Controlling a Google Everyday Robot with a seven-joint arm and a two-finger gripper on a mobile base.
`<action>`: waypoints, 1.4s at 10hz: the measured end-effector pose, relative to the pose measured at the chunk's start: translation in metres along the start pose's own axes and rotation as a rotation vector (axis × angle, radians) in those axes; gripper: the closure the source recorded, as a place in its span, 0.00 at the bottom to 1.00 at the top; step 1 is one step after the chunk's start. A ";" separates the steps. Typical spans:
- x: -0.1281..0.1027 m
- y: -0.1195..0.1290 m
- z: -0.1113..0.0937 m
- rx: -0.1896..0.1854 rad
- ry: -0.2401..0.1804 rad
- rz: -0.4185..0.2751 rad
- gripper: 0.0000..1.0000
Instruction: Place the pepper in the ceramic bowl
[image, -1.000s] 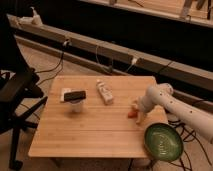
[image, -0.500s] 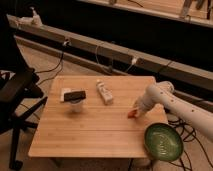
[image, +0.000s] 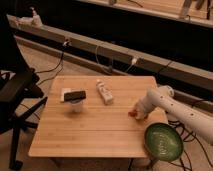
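Note:
The small red-orange pepper lies on the wooden table near its right edge. My gripper, at the end of the white arm, is down at the pepper, touching or just beside its right end. The dark-green ceramic bowl sits at the table's front right corner, partly over the edge, a short way in front and to the right of the pepper. The bowl has nothing in it.
A white bottle lies on its side at the table's middle back. A small white cup with a black top stands to its left. A black chair is to the left, and cables hang behind.
The arm shifted slightly over the pepper and the gripper stays down at it. The pepper, bowl, bottle and cup have not moved.

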 end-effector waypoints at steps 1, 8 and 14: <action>0.001 0.000 -0.001 -0.001 0.001 0.001 0.69; -0.027 0.001 -0.051 0.101 0.016 -0.025 1.00; -0.045 0.003 -0.116 0.191 -0.006 -0.038 1.00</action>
